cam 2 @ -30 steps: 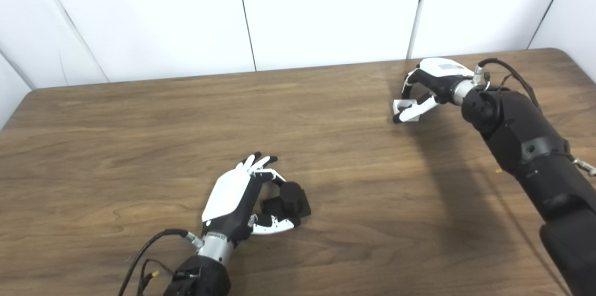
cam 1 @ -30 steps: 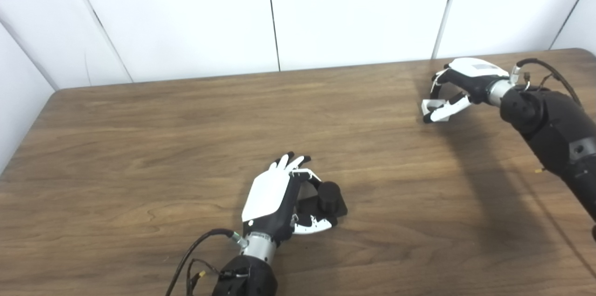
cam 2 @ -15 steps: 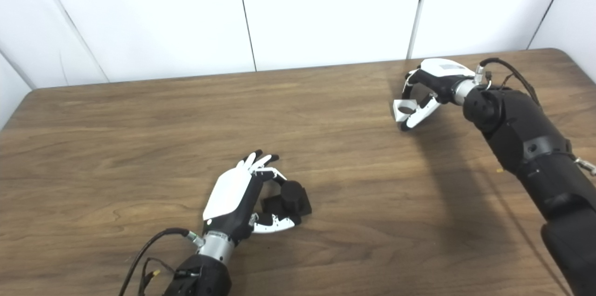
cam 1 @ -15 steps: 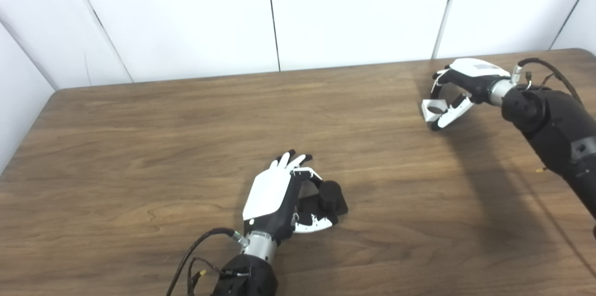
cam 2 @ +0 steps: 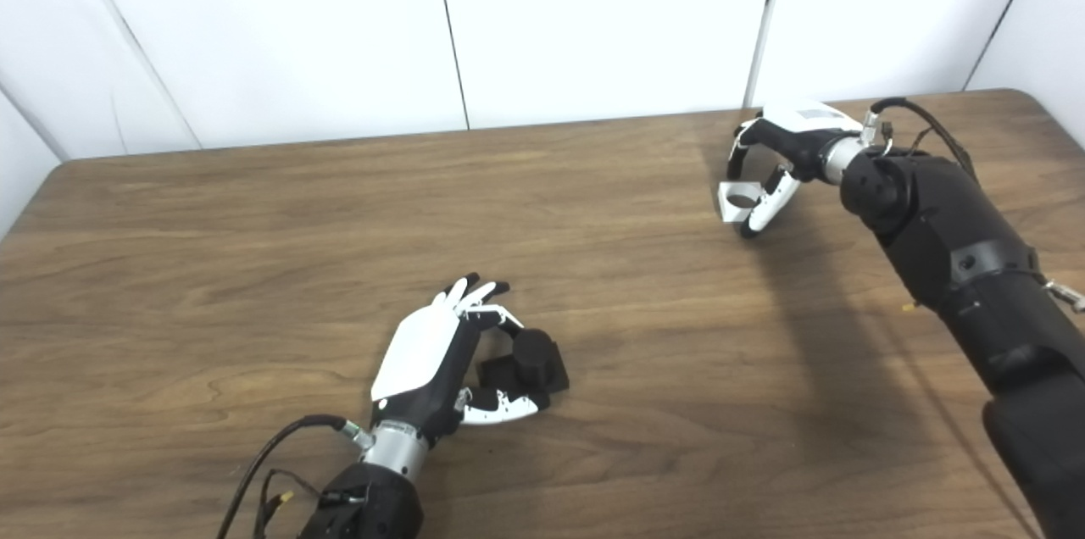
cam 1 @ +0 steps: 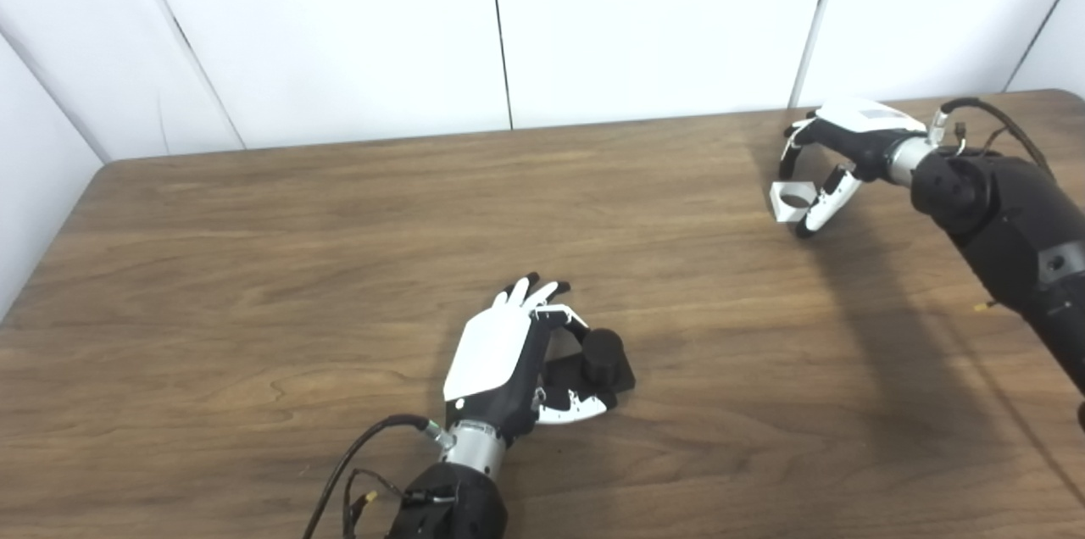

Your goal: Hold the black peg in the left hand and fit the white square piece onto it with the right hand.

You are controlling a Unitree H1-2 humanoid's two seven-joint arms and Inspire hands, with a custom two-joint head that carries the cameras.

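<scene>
The black peg [cam 1: 603, 352], a short cylinder on a square black base, rests on the table near the front centre. My left hand [cam 1: 507, 351] lies beside it. Its index finger reaches the peg from behind and its thumb runs along the base's front edge. At the far right the white square piece [cam 1: 792, 202], with a round hole in it, sits low at the table surface. My right hand [cam 1: 835, 151] is part open around it: the fingers [cam 2: 739, 159] come down from above and the thumb [cam 2: 766, 204] lies at its right side. Whether the piece touches the wood is unclear.
The brown wooden table [cam 1: 297, 251] runs wide between the two hands, which are far apart. White wall panels [cam 1: 356, 22] stand behind the far edge. A cable [cam 1: 356, 458] loops by my left forearm and another [cam 1: 987, 111] by the right wrist.
The right hand has turned at the wrist. Its thumb swung from across the white piece's front to its right side, so the hole now shows. The left hand and peg stayed put.
</scene>
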